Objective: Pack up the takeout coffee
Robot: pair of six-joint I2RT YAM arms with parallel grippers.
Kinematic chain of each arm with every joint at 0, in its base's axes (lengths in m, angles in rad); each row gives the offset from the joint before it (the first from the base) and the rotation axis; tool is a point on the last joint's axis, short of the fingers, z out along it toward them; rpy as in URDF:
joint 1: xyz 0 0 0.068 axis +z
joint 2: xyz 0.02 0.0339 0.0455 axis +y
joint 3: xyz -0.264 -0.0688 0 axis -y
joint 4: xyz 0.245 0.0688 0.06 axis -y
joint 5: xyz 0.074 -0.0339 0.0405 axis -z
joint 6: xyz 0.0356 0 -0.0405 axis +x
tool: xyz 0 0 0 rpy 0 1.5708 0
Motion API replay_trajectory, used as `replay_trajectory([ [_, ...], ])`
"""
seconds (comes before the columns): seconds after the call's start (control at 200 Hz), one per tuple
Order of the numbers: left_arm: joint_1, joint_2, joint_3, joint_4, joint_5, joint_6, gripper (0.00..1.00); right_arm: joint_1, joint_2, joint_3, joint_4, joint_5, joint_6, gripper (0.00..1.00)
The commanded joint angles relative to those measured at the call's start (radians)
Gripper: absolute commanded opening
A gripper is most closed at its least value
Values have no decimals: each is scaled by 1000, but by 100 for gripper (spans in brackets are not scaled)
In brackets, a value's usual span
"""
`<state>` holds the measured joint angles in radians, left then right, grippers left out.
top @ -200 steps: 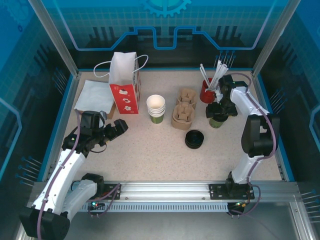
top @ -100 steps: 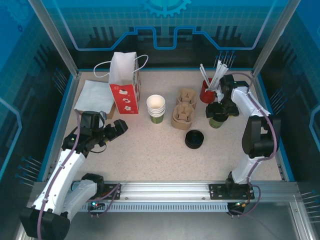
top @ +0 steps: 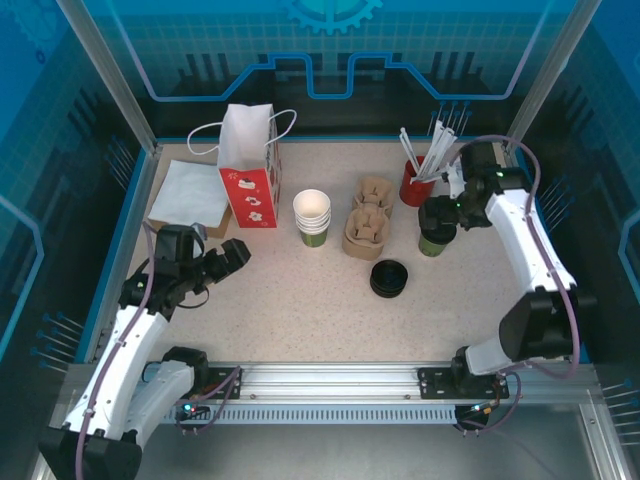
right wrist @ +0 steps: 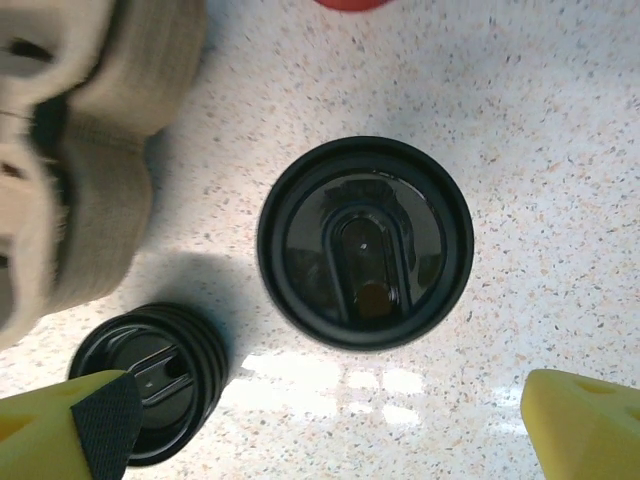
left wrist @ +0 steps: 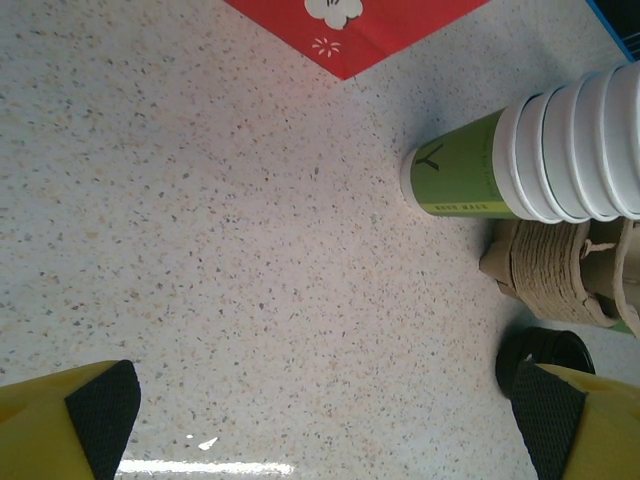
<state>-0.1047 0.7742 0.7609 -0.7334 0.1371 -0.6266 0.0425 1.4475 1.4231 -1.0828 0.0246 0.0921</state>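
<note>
Green paper and a black plastic lid make up the takeout coffee (top: 433,241), seen from above standing upright on the speckled table (top: 300,310). The right gripper (top: 440,213) is held directly over it with its jaws spread wide and nothing clasped. The cup therefore lies straight below the tool, its long axis vertical. The left gripper (top: 226,257), likewise wide apart and empty, is placed well away across the table, so the right arm is judged much the nearer. Beyond the left gripper a red and white paper bag (top: 249,170) is stood upright, and its contents cannot be made out. Between the two tools are set a stack of cups (top: 312,215), cardboard carriers (top: 366,226) whose wells appear empty, and a stack of lids (top: 389,278). Just beyond the right gripper a red holder (top: 412,188) is filled with white sticks.

From the left wrist, the left gripper (left wrist: 325,405) is shown with its yellow fingers (left wrist: 60,425) far apart over bare table. Ahead of it are seen the stack of cups (left wrist: 560,160), the cardboard carriers (left wrist: 560,275) and a corner of the paper bag (left wrist: 350,30).

From the right wrist, the takeout coffee (right wrist: 365,243) is seen lid-on, centred ahead of the right gripper (right wrist: 340,420) and touched by neither finger. Its contents are hidden by the closed lid. The stack of lids (right wrist: 150,385) lies beside one finger. A straight descent is judged sufficient to bracket the cup.
</note>
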Motion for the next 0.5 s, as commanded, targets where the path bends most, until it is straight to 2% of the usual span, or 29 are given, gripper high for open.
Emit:
replay_trajectory([
  [0.0, 12, -21, 21, -13, -43, -3, 99, -21, -119, -28, 1, -49, 19, 99],
  [0.49, 14, 23, 126, -38, -57, 56, 99, -56, -523, -245, 220, -89, 55, 100],
])
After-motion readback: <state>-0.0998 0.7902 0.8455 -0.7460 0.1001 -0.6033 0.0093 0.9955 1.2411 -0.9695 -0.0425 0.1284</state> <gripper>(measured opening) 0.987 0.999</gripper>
